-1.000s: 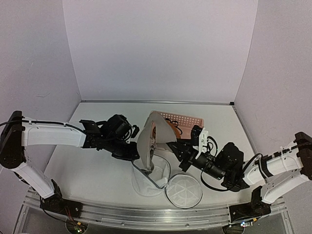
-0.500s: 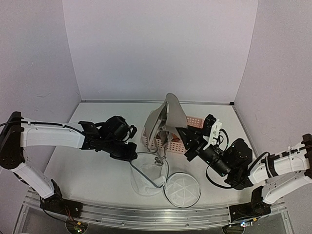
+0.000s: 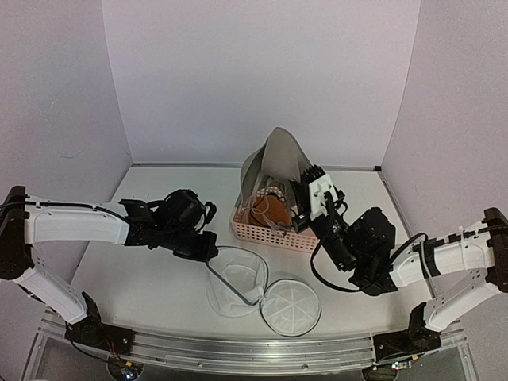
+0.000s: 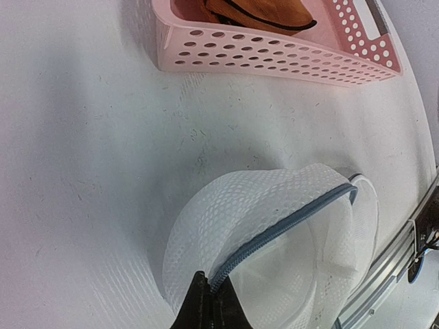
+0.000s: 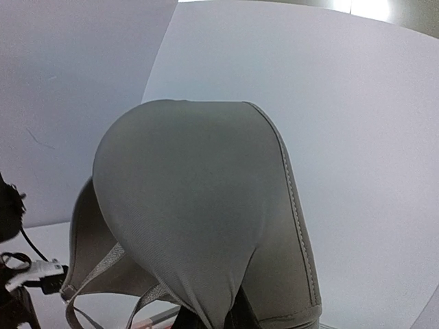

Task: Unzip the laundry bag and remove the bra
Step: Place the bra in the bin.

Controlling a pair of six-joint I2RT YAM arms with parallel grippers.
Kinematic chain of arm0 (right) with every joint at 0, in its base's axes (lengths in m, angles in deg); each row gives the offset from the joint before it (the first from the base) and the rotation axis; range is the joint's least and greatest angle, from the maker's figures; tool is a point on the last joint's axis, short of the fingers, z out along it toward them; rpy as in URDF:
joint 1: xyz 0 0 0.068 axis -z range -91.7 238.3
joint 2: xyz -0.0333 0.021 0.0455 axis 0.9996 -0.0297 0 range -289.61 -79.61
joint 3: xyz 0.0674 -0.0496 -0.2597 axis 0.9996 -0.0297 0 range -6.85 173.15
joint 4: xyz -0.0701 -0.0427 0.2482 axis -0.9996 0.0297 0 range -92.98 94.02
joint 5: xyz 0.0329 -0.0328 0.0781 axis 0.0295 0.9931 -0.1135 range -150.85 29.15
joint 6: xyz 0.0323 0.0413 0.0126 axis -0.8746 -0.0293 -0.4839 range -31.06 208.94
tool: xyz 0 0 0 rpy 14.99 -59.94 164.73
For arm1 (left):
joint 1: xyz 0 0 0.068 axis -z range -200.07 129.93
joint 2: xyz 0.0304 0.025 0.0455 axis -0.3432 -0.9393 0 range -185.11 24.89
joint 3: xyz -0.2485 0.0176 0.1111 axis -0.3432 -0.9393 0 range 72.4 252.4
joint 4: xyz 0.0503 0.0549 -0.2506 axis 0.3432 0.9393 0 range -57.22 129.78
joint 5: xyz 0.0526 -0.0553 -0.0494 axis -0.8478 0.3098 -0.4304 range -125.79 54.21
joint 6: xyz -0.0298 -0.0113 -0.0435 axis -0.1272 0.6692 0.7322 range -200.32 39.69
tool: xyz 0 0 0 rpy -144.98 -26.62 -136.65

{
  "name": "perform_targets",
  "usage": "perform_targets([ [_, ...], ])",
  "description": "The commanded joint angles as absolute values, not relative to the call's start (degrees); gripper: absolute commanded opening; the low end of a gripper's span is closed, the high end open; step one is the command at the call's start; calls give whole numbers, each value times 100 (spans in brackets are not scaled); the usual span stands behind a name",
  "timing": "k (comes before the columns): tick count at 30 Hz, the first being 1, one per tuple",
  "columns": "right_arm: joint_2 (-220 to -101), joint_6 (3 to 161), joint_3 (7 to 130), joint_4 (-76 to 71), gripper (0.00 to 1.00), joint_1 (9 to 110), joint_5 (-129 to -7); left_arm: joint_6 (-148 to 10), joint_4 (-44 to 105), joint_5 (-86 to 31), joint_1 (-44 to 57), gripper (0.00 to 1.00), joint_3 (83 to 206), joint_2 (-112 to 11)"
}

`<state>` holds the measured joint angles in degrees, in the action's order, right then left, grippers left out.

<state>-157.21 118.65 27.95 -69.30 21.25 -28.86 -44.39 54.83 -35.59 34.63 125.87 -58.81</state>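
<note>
One grip each: bra [image 3: 274,159] clenched upright in right gripper [image 3: 299,187], lower end hanging above pink basket [image 3: 262,236] (left gripper [image 3: 205,248] pinching laundry bag [image 3: 238,282] rim, nearby).

On the white counter [image 3: 147,278], the laundry bag [image 3: 236,279] is laid open near the middle, its round lid [image 3: 291,307] flat to its right. A pink basket [image 3: 270,236] is set just beyond.

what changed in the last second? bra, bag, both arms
The right pincer, shut on the bra, carried it up and back from above the laundry bag to the pink basket, over which its lower part now hangs. The left pincer stayed shut on the bag's rim. The bag and its open lid stayed roughly in place.
</note>
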Motion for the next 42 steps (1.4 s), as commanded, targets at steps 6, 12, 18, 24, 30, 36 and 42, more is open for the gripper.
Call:
perform_targets([
  [6, -16347, 12689, 3118, -7024, 0, 2706, -2354, -4472, 5396, -3809, 3435, 0, 12447, -5548],
  [12, -16597, 12542, 2973, -7021, 0, 3020, -2255, -4498, 5398, -3834, 3433, 0, 12425, -5552],
  [18, -16664, 12431, 2842, -6965, 0, 3251, -2106, -4533, 5397, -3818, 3434, 0, 12493, -5635],
  [24, -16633, 12177, 2843, -6228, 0, 3593, -2084, -4551, 5397, -3815, 3438, 0, 12500, -5625],
  [30, -16770, 11861, 2951, -5326, 0, 3859, -2077, -4542, 5405, -3799, 3433, 0, 12495, -5602],
  [36, -16854, 11251, 3279, -3741, 0, 4059, -2423, -4525, 5413, -3784, 3432, 0, 12487, -5570],
  [42, -17141, 10649, 4055, -2131, 0, 4285, -2679, -4543, 5420, -3745, 3433, 0, 12517, -5588],
])
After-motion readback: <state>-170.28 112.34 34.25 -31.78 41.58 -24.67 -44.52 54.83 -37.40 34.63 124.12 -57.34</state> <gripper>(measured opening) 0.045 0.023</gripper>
